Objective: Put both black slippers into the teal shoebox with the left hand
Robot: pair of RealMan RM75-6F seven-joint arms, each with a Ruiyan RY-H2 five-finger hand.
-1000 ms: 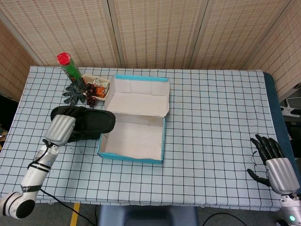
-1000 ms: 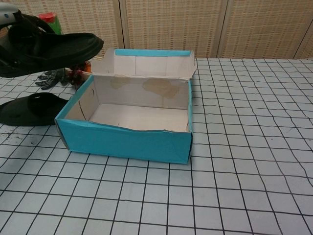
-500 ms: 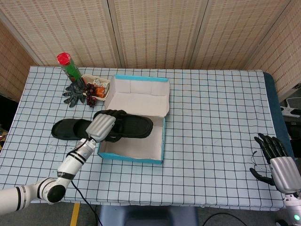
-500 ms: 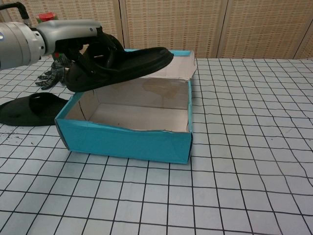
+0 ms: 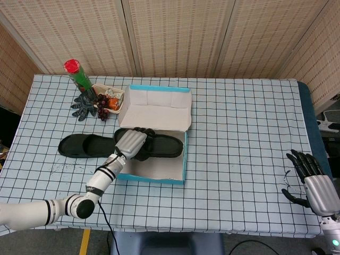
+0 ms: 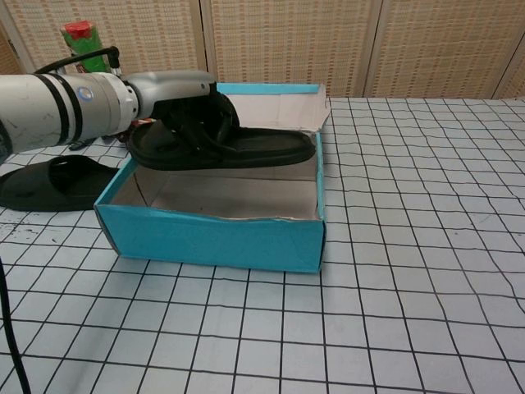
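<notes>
My left hand point(image 5: 130, 144) point(image 6: 176, 97) grips a black slipper point(image 5: 164, 146) point(image 6: 258, 148) by its strap and holds it level over the open teal shoebox point(image 5: 177, 175) point(image 6: 209, 236), about at rim height. The second black slipper point(image 5: 82, 145) point(image 6: 45, 184) lies flat on the checked cloth just left of the box. The box's lid point(image 5: 156, 109) stands folded back on the far side. My right hand point(image 5: 313, 183) hangs at the table's front right corner with its fingers spread and nothing in them.
At the back left stand a green can with a red lid point(image 5: 77, 74) point(image 6: 84, 45), a small tray of snacks point(image 5: 109, 99) and a dark glove point(image 5: 84, 103). The checked tablecloth point(image 5: 244, 133) stretches to the right of the box.
My left hand has carried the slipper rightward from beside the box to over its opening and lowered it to about rim level. The right hand stays put.
</notes>
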